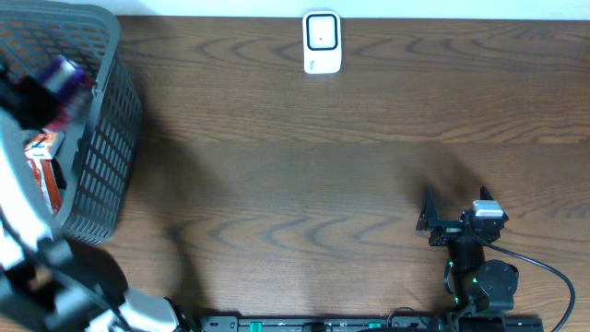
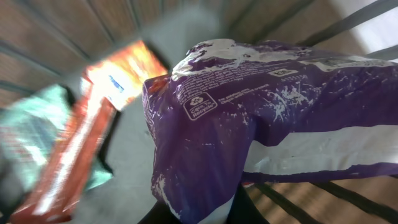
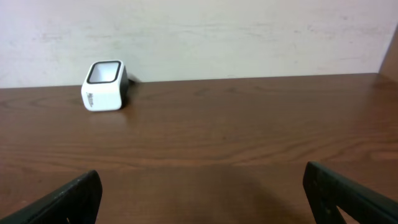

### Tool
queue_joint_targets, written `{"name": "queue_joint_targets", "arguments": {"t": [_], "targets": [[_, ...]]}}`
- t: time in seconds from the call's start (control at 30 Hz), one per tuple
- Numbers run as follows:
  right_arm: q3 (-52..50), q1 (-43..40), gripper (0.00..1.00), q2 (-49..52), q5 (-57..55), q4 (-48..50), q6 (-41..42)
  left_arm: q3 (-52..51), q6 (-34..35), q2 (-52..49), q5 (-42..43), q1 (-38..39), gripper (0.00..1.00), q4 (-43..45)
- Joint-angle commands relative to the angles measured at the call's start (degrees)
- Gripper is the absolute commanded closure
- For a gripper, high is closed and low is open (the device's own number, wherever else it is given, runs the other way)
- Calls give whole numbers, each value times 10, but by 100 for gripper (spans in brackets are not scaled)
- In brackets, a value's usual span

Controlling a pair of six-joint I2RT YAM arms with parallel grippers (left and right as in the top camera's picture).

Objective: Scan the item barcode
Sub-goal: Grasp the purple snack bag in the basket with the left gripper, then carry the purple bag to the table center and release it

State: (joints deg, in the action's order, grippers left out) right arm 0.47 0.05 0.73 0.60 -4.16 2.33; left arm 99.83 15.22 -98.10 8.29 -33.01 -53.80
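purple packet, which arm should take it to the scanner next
Left. The left gripper is shut on the purple packet at the basket; the right gripper is open, empty and away from the basket.

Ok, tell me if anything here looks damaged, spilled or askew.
Nothing spilled or broken. The purple bag is crumpled, its print scuffed white along the creases. Behind it in the basket, an orange packet lies askew over a green packet. The scanner stands upright.
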Motion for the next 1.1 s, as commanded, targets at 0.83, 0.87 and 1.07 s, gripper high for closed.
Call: {"name": "queue_joint_targets", "arguments": {"t": [0.83,0.87,1.07], "targets": [[-2,-4,1,-1,-3,-2,-5,7,20,374,3,329,93,-9],[-2,-5,1,-1,-3,-2,-5,7,13,372,3,353,93,-9],[-2,-4,1,-1,-3,-2,-5,7,5,345,3,467,93,-17]]}}
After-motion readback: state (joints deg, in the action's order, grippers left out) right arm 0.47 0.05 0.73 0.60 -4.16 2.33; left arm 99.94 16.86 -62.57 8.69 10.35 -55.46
